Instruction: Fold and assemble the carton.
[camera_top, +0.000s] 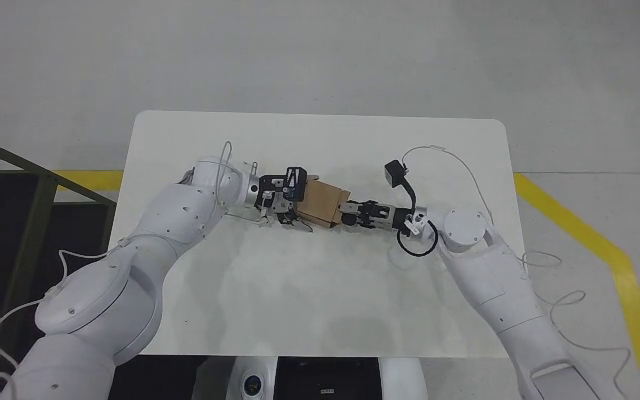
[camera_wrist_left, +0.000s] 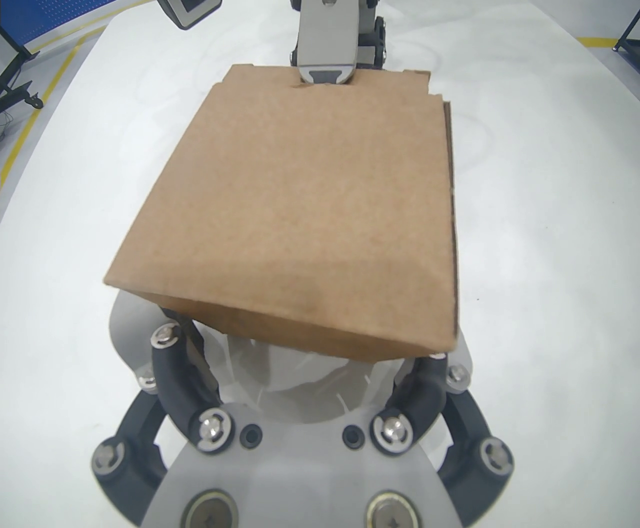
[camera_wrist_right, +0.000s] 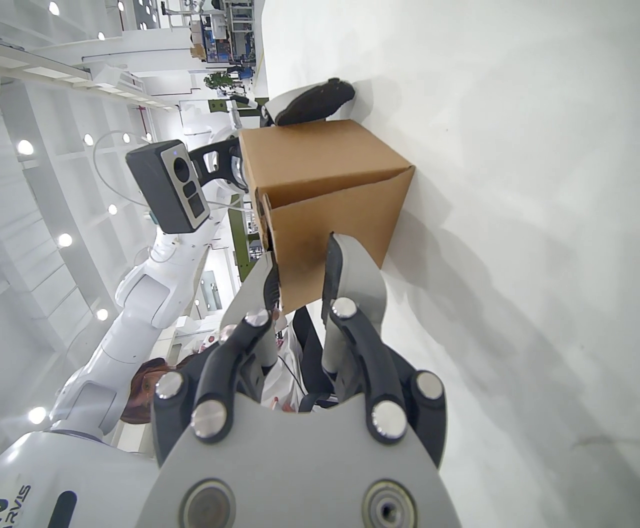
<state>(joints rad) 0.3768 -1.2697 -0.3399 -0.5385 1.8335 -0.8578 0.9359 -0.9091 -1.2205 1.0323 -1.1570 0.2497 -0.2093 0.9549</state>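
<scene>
Right fingers tight on carton edge; left gripper half-hidden behind carton, hold indiscernible.

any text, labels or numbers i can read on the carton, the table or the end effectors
carton: none; the faces that show are plain brown board, in both wrist views too.
table: none; bare white top, no words or signs.
left end effector: none readable; only screws and plain metal show.
right end effector: none readable; plain metal and black links.
</scene>
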